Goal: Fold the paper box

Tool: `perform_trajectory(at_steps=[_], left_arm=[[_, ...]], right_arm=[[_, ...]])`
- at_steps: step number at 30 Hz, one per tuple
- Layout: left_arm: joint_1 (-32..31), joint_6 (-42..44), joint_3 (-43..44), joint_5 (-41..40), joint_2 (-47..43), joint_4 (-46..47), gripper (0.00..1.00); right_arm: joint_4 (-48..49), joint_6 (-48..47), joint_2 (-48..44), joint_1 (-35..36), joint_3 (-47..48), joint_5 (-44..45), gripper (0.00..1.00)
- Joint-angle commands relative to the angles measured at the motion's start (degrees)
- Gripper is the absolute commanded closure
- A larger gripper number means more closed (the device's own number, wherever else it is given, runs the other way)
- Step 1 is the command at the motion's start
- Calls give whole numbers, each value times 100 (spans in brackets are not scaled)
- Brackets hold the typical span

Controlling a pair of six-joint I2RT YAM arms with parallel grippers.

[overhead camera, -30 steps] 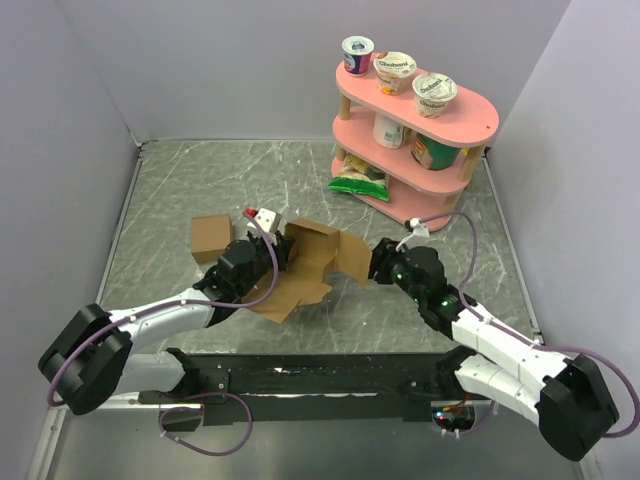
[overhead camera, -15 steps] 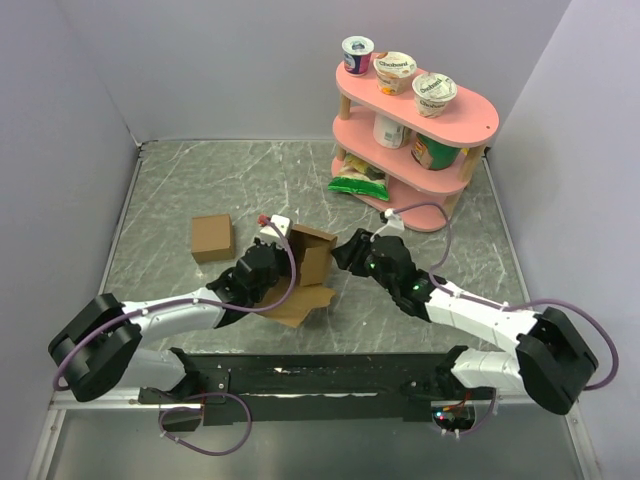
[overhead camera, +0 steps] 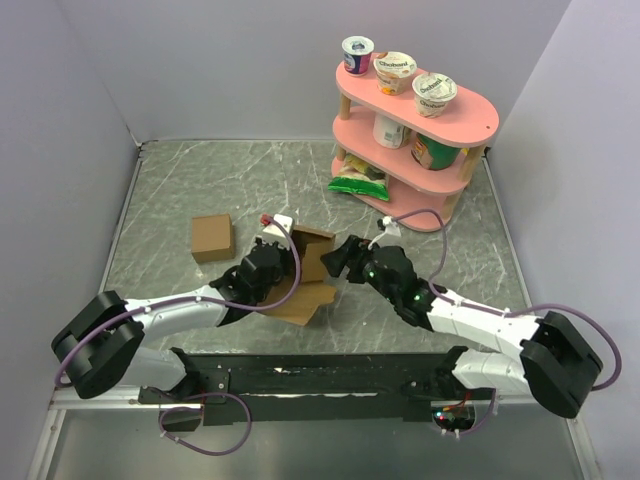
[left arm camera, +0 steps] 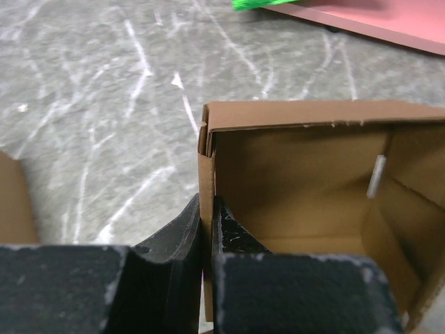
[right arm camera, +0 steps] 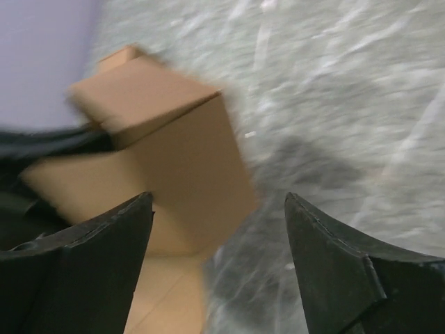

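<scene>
On the desk [overhead camera: 200, 190], your box [overhead camera: 312, 262] stands centre, walls up, top open, 1 flap flat. Left tool [left arm camera: 207, 223] pinches a wall; right tool [right arm camera: 217, 200] gapes empty beside it. Closing remains.

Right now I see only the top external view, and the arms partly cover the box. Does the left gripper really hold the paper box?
Observer: Yes. In the left wrist view the left gripper is shut on a side wall of the paper box, one finger inside and one outside.
Operator: And the right gripper?
Observer: In the right wrist view the right gripper is open wide, with the box ahead between its fingers. That picture is blurred, so I cannot tell contact.
Operator: Is something inside the box?
Observer: In the part that the left wrist view shows, only bare cardboard.
</scene>
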Motion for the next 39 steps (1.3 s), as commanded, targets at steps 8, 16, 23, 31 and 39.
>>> perform_trajectory(at_steps=[8, 16, 23, 31, 39], left_arm=[[-88, -4, -34, 647, -455, 544, 96], [-123, 146, -456, 709, -974, 1019, 96], [-202, 93, -290, 385, -763, 826, 97], [-238, -21, -254, 50, -790, 685, 97], [-290, 23, -202, -266, -772, 570, 96]], right_arm=[[1303, -313, -153, 128, -296, -853, 21], [433, -498, -3, 207, 91, 60, 24], [-146, -832, 470, 436, 890, 762, 22], [-1149, -674, 937, 735, 1453, 1749, 38], [-1756, -603, 1227, 761, 1665, 2373, 50]])
